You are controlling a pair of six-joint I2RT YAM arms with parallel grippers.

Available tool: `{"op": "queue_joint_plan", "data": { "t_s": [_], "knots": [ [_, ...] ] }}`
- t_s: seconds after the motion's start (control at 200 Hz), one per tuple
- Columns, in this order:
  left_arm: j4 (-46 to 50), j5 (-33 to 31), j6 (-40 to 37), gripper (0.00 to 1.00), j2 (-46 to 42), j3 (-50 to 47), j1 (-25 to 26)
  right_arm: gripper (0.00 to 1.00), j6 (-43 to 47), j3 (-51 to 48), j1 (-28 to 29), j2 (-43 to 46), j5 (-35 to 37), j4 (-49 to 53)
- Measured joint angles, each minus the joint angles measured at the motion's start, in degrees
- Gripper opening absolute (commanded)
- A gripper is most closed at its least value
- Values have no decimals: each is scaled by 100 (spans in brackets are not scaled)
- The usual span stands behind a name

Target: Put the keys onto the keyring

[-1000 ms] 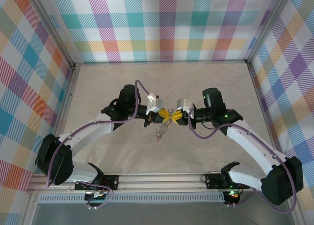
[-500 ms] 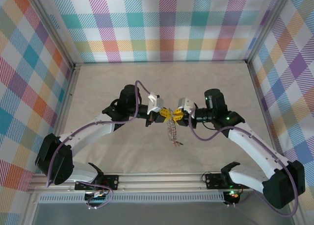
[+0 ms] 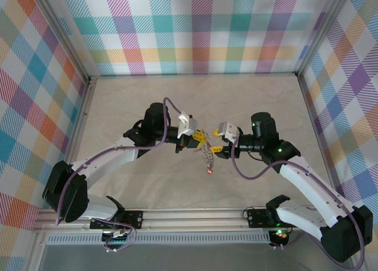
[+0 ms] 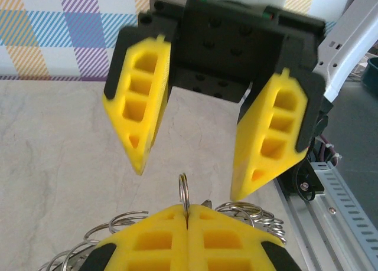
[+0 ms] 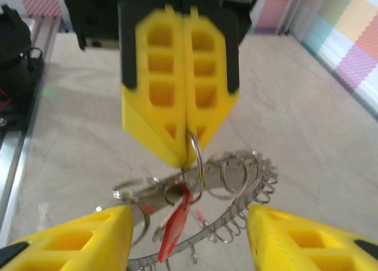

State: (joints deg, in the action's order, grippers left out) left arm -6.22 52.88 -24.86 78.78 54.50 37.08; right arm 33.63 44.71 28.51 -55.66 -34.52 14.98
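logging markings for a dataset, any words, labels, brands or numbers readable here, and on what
None readable. The yellow fingers are plain, the keyring and red key show no legible stamp, and the walls carry only a plaid pattern.

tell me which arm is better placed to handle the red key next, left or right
Probably right: the right gripper is open and empty, facing the red key hanging from the keyring, while the left gripper is shut on the keyring, holding it up.
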Motion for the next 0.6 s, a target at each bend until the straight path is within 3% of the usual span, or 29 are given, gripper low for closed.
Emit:
{"op": "queue_joint_plan", "data": {
  "t_s": [0.25, 0.6],
  "knots": [
    [72, 50, -42, 0, -22, -4, -50, 37, -83, -229, 0, -4, 129, -81],
    [323, 66, -168, 0, -24, 9, -131, 48, -258, -461, -7, 72, -48, -487]
  ]
}}
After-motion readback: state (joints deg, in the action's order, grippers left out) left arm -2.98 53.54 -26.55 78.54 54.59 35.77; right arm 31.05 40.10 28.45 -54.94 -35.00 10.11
